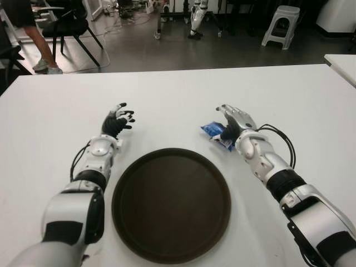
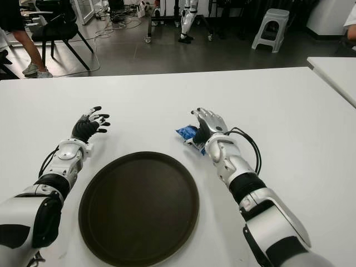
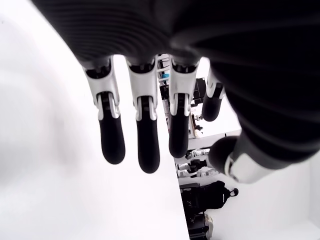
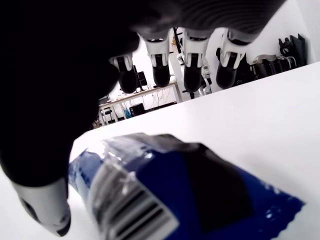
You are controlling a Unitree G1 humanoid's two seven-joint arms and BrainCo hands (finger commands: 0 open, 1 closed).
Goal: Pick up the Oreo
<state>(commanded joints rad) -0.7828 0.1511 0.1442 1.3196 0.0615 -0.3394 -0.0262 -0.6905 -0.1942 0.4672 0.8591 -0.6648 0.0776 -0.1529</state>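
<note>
Hovering over the Oreo pack [image 1: 214,131]: right hand [image 1: 234,122] sits palm-down, fingers extended and spread, thumb beside the wrapper, nothing gripped yet — likely lined up to close. Pack lies flat on the table [image 1: 289,100], mid-table, just beyond the tray [image 1: 171,205] rim. Left hand [image 1: 117,121] spread, empty, tray's left.

Robotics lab: floor cables [image 1: 125,19], robot legs [image 1: 197,19].

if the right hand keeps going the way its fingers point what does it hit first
Probably the Oreo packet. The right hand hovers over it, open fingers reaching past its far edge, so any forward and downward move meets the blue wrapper first, then bare white table. Exact height above it is unclear.
</note>
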